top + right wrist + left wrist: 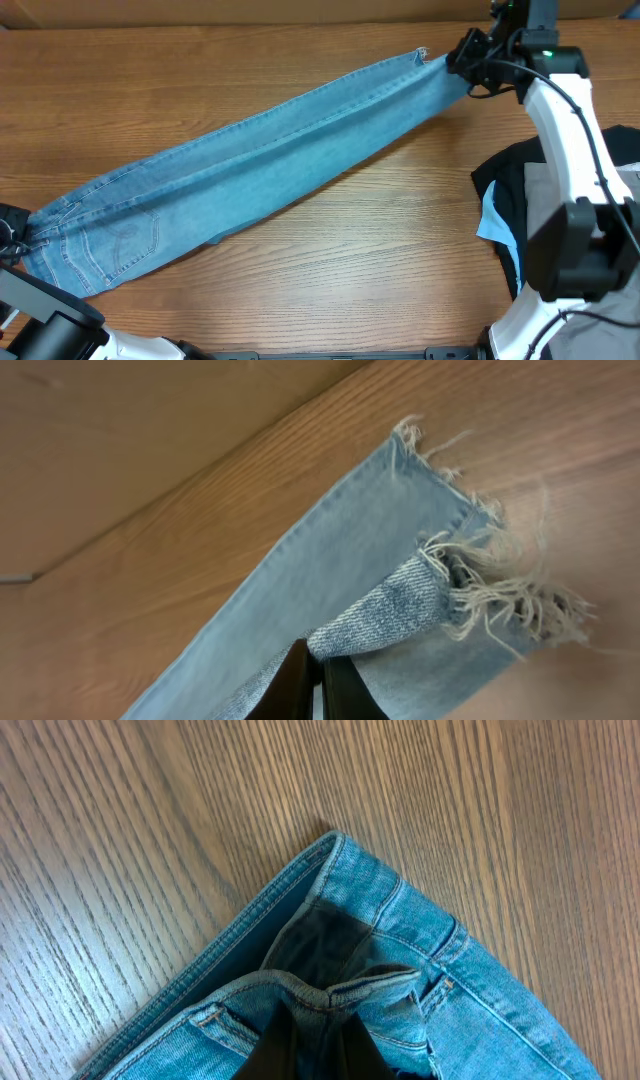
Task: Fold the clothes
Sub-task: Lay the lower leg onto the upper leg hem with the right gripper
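The light-blue jeans [270, 150] lie stretched in a long diagonal band across the wooden table, waist at the near left, frayed hems at the far right. My left gripper [12, 235] is shut on the bunched waistband [335, 995] at the table's left edge. My right gripper [462, 62] is shut on the leg fabric next to the frayed hems [480, 585], with the denim edge pinched between its dark fingers [318, 682]. A back pocket [125, 238] shows near the waist.
A pile of black, grey and light-blue clothing [525, 205] lies at the right side of the table, partly under my right arm [570, 130]. A cardboard wall [250, 12] runs along the far edge. Bare wood table [350, 270] lies in front of the jeans.
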